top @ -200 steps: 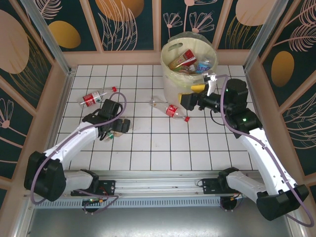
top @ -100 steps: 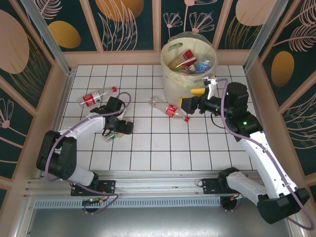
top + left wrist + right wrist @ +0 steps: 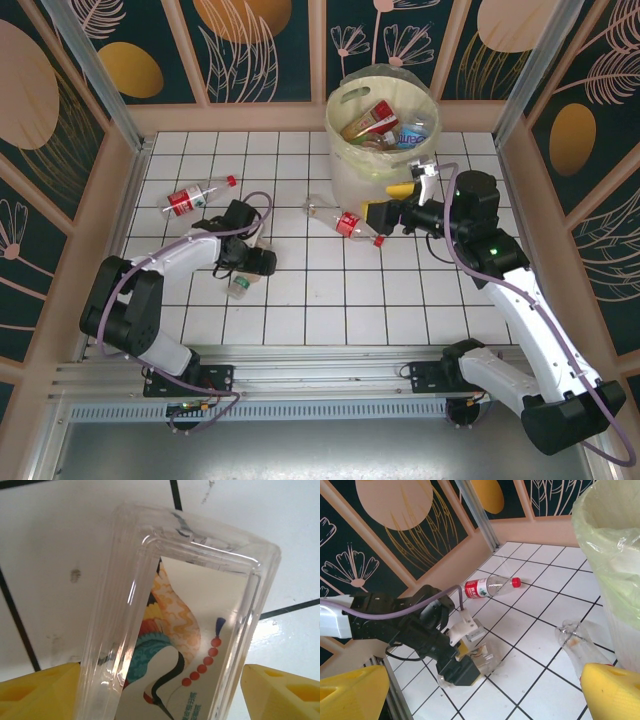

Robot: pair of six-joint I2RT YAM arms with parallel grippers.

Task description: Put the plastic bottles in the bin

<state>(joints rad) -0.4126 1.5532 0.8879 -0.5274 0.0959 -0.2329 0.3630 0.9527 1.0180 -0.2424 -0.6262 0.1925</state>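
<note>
The bench [image 3: 300, 310] is white tile with dark grout, boxed in by dark teal walls [image 3: 270, 50] painted with pale leaves and orange ovals, framed in peach wood. The bin [image 3: 342, 170] stands at the far side, several bottles [image 3: 378, 122] already inside. A red-label bottle [image 3: 197, 197] lies far left, and a clear bottle [image 3: 345, 222] lies at the bin's foot. The left gripper [image 3: 252, 264] has shifted slightly right since half a second ago; its fingers are apart, straddling a square bottle [image 3: 190, 625] lying on the tile. The right gripper [image 3: 388, 200] hangs spread wide beside the bin, over the clear bottle, hardly moved. The square bottle has shifted slightly; the other loose bottles lie where they were.
</note>
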